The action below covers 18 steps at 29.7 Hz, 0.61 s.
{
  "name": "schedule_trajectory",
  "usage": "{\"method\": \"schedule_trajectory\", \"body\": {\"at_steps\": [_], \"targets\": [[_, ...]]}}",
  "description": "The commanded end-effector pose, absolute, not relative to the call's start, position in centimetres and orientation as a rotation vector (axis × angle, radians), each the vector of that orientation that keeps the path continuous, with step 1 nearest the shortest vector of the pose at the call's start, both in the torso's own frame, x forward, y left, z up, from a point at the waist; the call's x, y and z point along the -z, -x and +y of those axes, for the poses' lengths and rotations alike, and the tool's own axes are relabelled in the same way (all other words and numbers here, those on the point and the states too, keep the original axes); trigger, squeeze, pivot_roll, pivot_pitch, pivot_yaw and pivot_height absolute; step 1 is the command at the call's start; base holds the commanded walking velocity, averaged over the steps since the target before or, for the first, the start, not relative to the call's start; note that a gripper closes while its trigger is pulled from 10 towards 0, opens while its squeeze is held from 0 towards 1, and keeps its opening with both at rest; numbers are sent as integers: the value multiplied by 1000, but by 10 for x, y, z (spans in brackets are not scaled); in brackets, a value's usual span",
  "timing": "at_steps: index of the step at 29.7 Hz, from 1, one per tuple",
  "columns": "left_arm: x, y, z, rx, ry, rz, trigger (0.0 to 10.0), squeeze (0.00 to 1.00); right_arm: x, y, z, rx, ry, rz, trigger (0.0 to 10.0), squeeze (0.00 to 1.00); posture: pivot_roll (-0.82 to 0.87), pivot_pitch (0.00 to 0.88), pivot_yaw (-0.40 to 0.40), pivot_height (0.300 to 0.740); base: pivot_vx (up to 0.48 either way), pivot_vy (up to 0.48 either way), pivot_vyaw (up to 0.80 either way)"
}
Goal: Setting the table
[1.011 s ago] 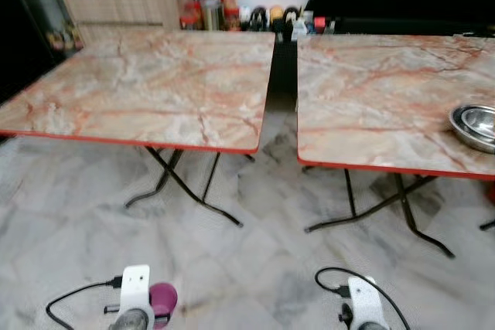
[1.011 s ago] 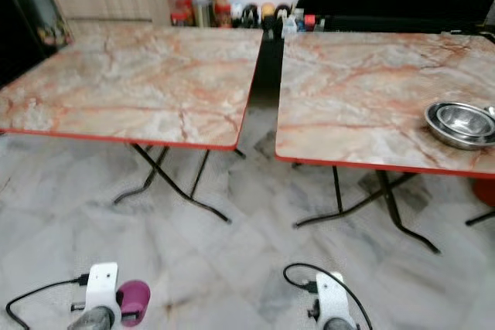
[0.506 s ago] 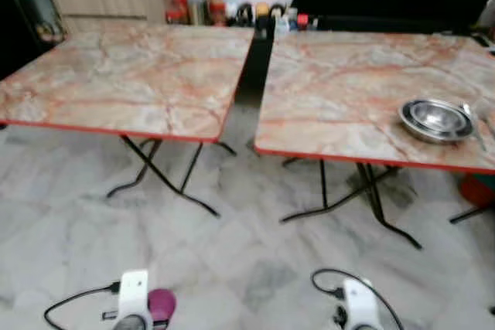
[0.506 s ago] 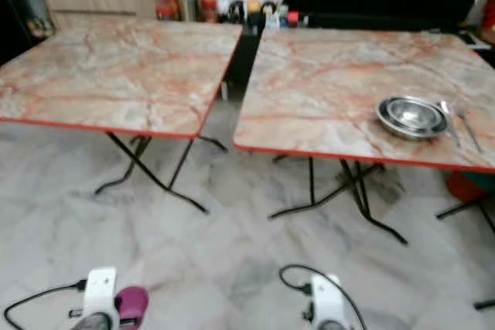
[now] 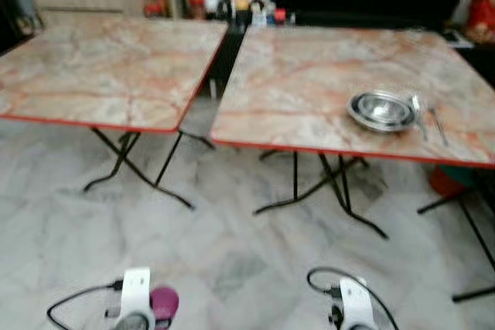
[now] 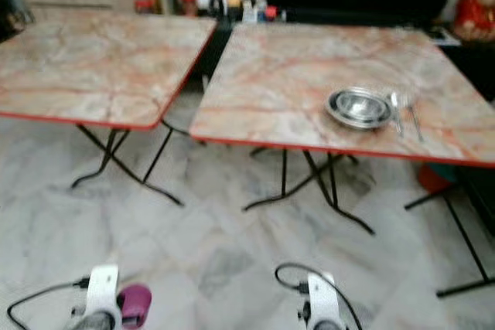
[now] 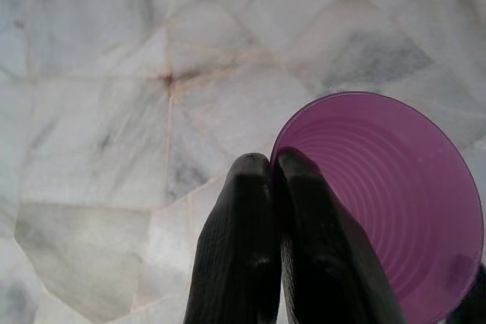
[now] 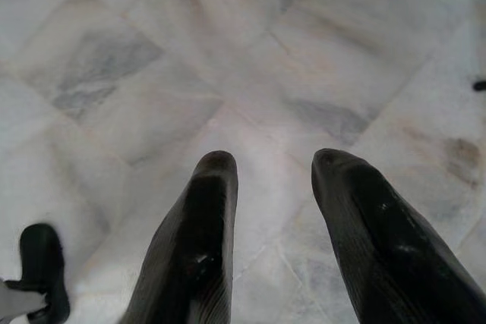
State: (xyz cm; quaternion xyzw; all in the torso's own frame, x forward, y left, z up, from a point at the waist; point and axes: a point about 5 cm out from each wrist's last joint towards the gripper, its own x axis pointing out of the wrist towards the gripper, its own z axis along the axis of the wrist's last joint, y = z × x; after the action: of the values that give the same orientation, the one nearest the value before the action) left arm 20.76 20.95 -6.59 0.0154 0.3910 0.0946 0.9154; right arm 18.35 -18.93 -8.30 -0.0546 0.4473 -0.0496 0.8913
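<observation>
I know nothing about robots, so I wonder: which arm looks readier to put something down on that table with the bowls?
Probably the left. The left gripper is pinched on the rim of a purple cup, ready to set beside the metal bowls on the right-hand table. The right gripper is open and holds nothing.

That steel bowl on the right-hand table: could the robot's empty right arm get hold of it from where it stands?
Probably not yet. The steel bowl sits near the table's front edge, while the right gripper hangs low over open floor, jaws apart. Nothing blocks the way; it looks too distant.
</observation>
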Motion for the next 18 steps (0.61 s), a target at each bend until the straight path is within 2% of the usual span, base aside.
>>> {"method": "schedule_trajectory", "body": {"at_steps": [1, 3, 18], "targets": [[65, -210, 204, -170, -26, 794, 10000, 0, 82, -184, -195, 119, 120, 922, 10000, 0, -91, 0, 19, 728, 240, -322, 0], [66, -209, 203, -163, -21, 800, 10000, 0, 82, -184, -195, 116, 121, 922, 10000, 0, -91, 0, 19, 728, 240, -300, 0], [67, -207, 203, -160, 17, 804, 10000, 0, 82, -185, -194, 122, 115, 923, 10000, 0, -86, 0, 17, 728, 0, 0, 0]]}}
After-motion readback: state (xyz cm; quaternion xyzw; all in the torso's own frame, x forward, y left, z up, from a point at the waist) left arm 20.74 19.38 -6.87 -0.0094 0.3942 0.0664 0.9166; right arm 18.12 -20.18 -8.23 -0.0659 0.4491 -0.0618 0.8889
